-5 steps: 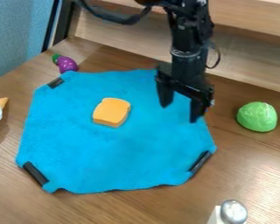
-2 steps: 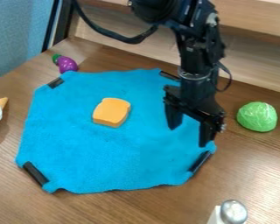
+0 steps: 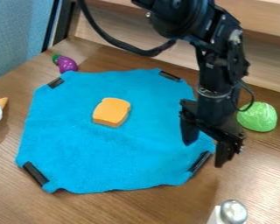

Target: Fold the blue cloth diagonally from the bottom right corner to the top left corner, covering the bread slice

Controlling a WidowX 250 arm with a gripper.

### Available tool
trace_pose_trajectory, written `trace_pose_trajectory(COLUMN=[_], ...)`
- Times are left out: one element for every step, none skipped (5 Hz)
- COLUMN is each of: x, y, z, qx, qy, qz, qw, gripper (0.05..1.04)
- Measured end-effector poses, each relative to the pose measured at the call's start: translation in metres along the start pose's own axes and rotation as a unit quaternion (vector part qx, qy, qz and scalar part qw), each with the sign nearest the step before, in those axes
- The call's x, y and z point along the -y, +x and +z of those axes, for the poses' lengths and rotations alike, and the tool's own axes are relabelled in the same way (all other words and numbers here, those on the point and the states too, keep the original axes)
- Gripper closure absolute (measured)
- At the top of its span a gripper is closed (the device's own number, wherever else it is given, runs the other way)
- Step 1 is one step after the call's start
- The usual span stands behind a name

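An empty gripper [image 3: 204, 152], 2 fingers wide apart, hangs over the edge of a blue cloth [image 3: 107, 153] spread on a wooden table [image 3: 136, 208]; the cloth looks light, limp, best pinched at 1 corner.

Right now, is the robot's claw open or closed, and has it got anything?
Claw: open, holding nothing, by the edge of the blue cloth.
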State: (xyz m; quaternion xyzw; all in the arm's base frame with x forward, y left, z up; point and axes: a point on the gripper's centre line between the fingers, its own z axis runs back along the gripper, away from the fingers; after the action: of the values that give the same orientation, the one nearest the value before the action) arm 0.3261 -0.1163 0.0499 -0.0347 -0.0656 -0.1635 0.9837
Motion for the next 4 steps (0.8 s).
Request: trace_pose_trajectory(x=[0.008,0.007,0.006,0.006], y=[0.000,-0.003,-0.003,-0.001], z=[-0.001,-0.014,-0.024,-0.026], qx=[0.002,-0.015,-0.028,-0.028], qy=[0.001,0.008,0.012,0.013], qz=[-0.006,-0.004,0.000,0.004], qw=[1.0000,0.9998,0.9995,0.9995], gripper=[0.085,0.085,0.083,0.137])
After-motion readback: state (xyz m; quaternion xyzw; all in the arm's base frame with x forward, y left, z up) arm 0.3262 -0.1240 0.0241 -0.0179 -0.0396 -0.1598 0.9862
